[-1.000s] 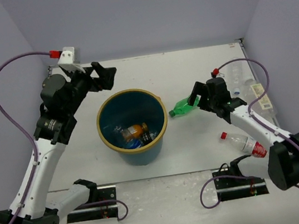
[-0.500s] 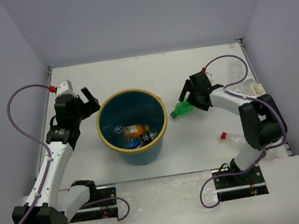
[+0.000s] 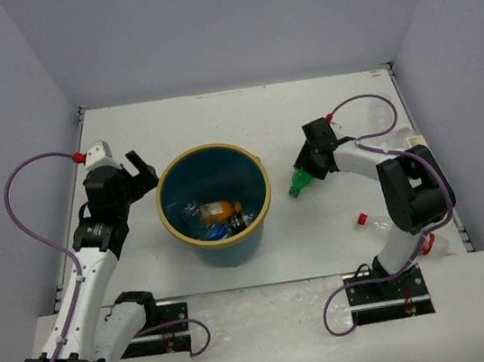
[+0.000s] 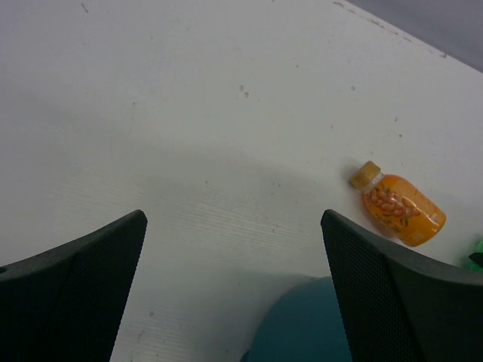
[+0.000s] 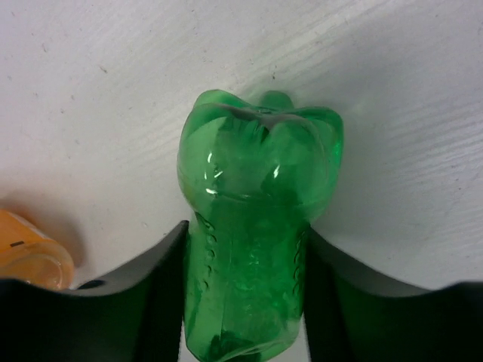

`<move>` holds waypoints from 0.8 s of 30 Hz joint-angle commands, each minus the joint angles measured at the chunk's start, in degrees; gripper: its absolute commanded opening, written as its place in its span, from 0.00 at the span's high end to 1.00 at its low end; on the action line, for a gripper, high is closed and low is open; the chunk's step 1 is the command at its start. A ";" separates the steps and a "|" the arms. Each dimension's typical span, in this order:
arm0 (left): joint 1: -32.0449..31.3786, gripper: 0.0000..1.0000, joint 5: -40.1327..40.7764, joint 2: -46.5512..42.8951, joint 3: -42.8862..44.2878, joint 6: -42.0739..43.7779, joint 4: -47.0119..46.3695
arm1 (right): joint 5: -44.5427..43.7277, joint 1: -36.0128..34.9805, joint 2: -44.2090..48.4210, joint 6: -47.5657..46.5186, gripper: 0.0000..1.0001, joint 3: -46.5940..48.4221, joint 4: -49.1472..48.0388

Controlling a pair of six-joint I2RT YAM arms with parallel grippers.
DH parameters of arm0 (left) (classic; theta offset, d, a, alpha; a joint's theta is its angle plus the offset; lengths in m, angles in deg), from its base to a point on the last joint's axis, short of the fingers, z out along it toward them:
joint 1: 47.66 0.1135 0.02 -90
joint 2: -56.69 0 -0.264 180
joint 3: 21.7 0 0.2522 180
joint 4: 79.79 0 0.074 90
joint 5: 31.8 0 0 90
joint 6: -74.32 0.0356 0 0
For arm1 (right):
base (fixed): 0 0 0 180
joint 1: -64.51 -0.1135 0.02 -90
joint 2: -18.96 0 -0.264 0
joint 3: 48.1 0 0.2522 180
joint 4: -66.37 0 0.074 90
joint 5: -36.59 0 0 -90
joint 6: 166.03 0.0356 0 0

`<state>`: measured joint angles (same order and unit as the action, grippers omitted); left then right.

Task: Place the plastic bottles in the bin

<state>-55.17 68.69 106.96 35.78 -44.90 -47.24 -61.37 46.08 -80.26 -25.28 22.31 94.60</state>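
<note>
The teal bin (image 3: 260, 210) with a tan rim stands mid-table and holds an orange bottle (image 3: 219, 210) and other bottles. A green bottle (image 3: 300, 181) lies on the table just right of the bin. My right gripper (image 3: 311, 167) is shut on it, and in the right wrist view both fingers press the sides of the green bottle (image 5: 256, 173) at the right gripper (image 5: 245, 249). My left gripper (image 3: 136, 172) hangs open left of the bin. Between the left gripper's (image 4: 232, 219) fingers only bare table and the bin's wall (image 4: 302, 328) show.
A clear bottle with a red cap (image 3: 381, 224) lies near the right arm's base. More clear bottles (image 3: 399, 135) lie along the right edge. Another orange bottle (image 4: 398, 207) lies on the table beyond the bin, also at the left edge of the right wrist view (image 5: 26, 260).
My right gripper has come down over the green bottle and closed on it; the bottle has swung to point toward the near side. My left arm has dropped lower beside the bin, still open.
</note>
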 commanded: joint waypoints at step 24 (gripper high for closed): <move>0.30 0.00 -1.17 -4.12 -2.23 -5.50 0.81 | 20.79 -30.78 35.42 -37.73 0.73 14.28 -7.48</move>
<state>-55.17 67.63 104.77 34.03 -48.41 -46.30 -46.84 18.62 -40.66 -56.78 33.09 88.79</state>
